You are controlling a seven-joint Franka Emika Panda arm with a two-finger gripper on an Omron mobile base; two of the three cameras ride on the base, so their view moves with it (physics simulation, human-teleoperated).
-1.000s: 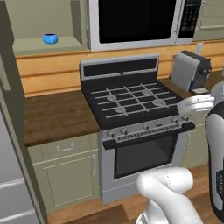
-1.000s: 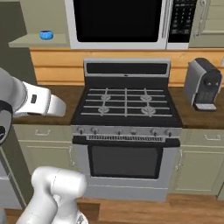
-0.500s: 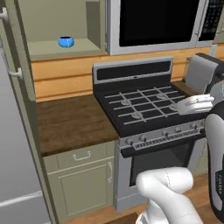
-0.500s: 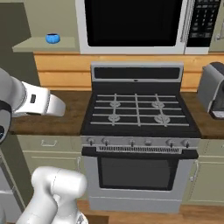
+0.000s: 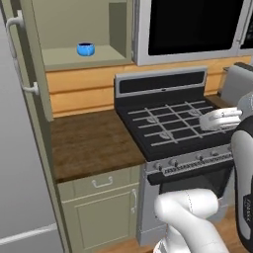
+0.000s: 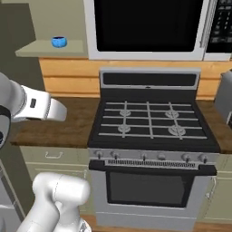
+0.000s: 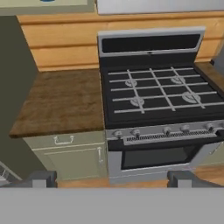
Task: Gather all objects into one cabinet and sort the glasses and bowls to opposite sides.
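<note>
Looking at left base view: the blue bowl point(image 5: 85, 49) stands on the pale shelf of the cabinet point(image 5: 79, 60) in the upper left of the frame; its open door point(image 5: 34, 64) hangs at the left with a curved grey handle.
Left base view, middle: a wooden counter point(image 5: 91, 141) lies below the shelf, and the stove point(image 5: 173, 123) is to its right, under a microwave point(image 5: 192, 27) at the upper right.
Left base view, arm: the white arm point(image 5: 222, 118) crosses the right edge over the stove; the fingers I cannot see here.
Right base view, task thing: the blue bowl point(image 6: 59, 41) is in the upper left of the frame, alone on the shelf point(image 6: 50, 50).
Right base view, rest: the stove point(image 6: 152, 122) fills the centre, the counter point(image 6: 63, 127) is at its left, the arm point(image 6: 41, 108) comes in from the left edge.
Hand view, gripper: the two finger tips of the gripper point(image 7: 111, 178) rise at the bottom, wide apart, with nothing between them.
Hand view, scene: the stove point(image 7: 157, 94) is at the right, the counter point(image 7: 63, 103) at the left, a base cabinet point(image 7: 70, 157) below it.
Progress, my judgement: one bowl already sits in the cabinet; the glasses and the brown bowl are not located from these pictures, so most of the gathering and the sorting seems left.
</note>
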